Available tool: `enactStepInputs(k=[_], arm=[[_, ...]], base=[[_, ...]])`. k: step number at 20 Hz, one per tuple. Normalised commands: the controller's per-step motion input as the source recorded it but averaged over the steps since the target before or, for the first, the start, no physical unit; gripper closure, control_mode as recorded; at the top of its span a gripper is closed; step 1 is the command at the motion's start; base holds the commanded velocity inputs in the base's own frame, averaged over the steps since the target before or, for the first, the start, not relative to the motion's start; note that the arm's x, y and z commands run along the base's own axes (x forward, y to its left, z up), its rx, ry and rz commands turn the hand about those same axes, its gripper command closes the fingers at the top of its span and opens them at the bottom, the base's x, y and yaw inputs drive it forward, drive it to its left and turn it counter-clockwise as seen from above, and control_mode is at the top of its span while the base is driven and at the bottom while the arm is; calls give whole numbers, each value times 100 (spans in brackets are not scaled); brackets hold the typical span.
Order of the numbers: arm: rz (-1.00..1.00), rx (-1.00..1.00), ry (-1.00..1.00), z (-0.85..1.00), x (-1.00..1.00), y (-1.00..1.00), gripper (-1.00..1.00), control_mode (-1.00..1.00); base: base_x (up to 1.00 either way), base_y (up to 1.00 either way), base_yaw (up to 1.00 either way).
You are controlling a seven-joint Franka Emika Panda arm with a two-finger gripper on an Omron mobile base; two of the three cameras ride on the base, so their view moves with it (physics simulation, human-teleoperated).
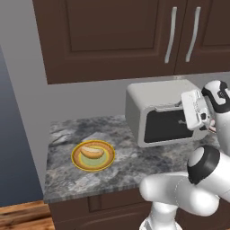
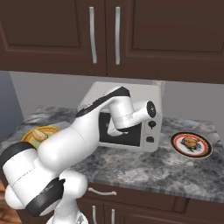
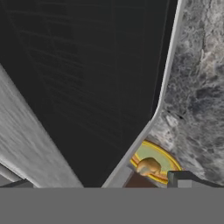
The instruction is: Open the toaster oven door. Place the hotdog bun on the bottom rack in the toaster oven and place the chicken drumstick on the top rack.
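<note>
Pincer (image 1: 185, 112) spread wide at boxy grey toaster oven (image 1: 148, 101); dark glass door (image 3: 87, 78).

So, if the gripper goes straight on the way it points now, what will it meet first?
Most likely the dark glass of the toaster oven door, close ahead of the open gripper. How near it is, I cannot tell.

A mottled grey granite countertop (image 1: 134, 161) ran beneath dark brown wooden wall cabinets (image 1: 103, 36) with long silver bar handles (image 1: 170, 35). A round yellow-rimmed green plate (image 1: 106, 160) sat toward its left end; a red-and-black-rimmed round plate (image 2: 203, 152) sat toward its right end.
</note>
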Motion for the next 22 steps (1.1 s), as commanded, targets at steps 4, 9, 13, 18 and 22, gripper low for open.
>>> enactStepInputs(k=[4, 9, 13, 18, 22], arm=[[0, 0, 13, -41, -9, 0, -100, -100], [0, 0, 21, -37, -11, 0, -100, -100], [1, 0, 11, -41, -27, 0, -100, -100], [1, 0, 1, -46, -38, 0, -100, -100], [2, 0, 0, -37, -39, 1, -100, -100]], base=[[0, 0, 0], [0, 0, 0], [0, 0, 0], [0, 0, 0], [0, 0, 0]])
